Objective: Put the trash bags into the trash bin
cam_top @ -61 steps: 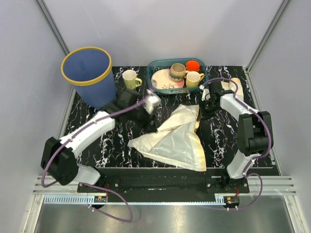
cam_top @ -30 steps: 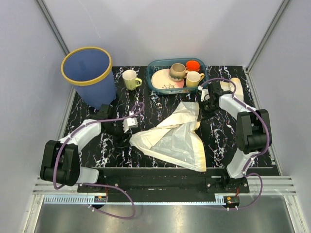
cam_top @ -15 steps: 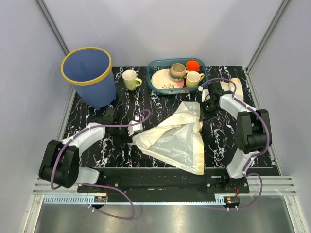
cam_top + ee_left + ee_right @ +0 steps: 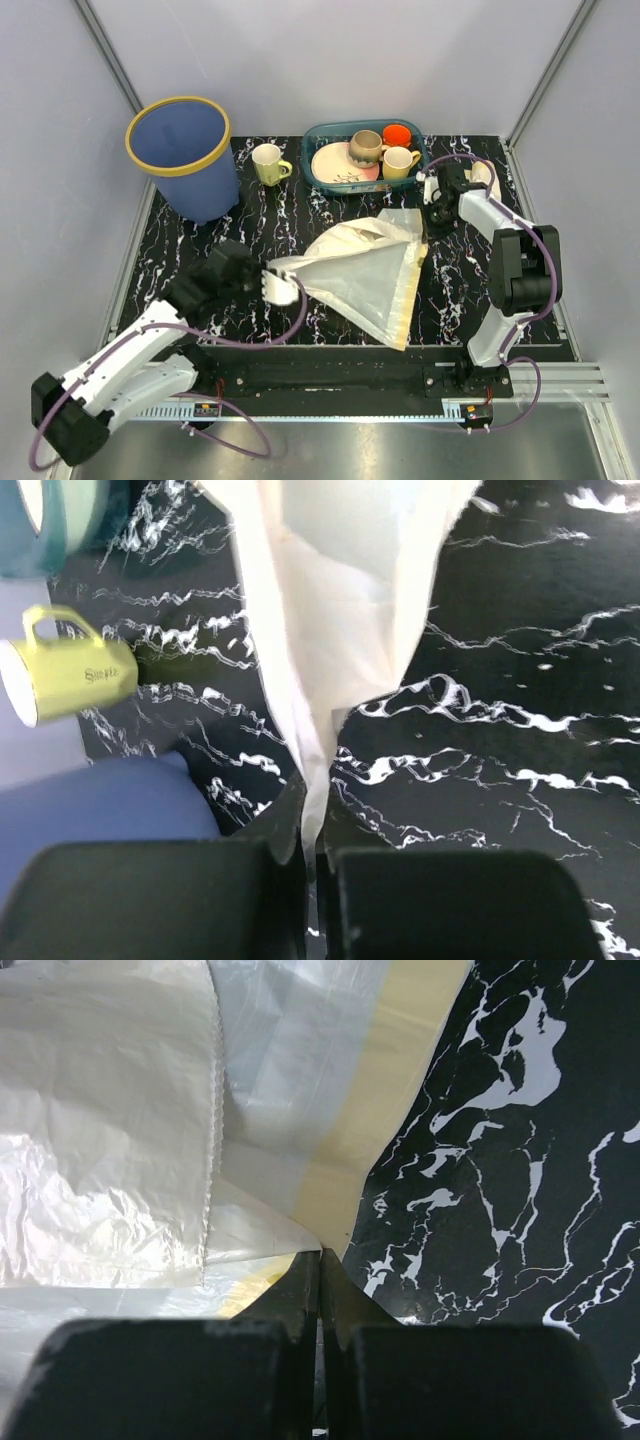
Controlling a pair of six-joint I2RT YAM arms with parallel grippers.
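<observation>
Cream sack [image 4: 365,275], unbinned, right of trash bin [image 4: 185,160].
Pinched at corners by left tool [image 4: 278,281], right tool [image 4: 429,226]; transfer outstanding.

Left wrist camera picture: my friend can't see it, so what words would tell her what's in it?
The left gripper is shut on an edge of a crinkly white trash bag that stretches away over a black marbled table. At the picture's left side are a yellow-green mug and part of the blue trash bin.

Small pale bag bundle [image 4: 487,175] partly hidden behind right arm [image 4: 480,208]
</observation>
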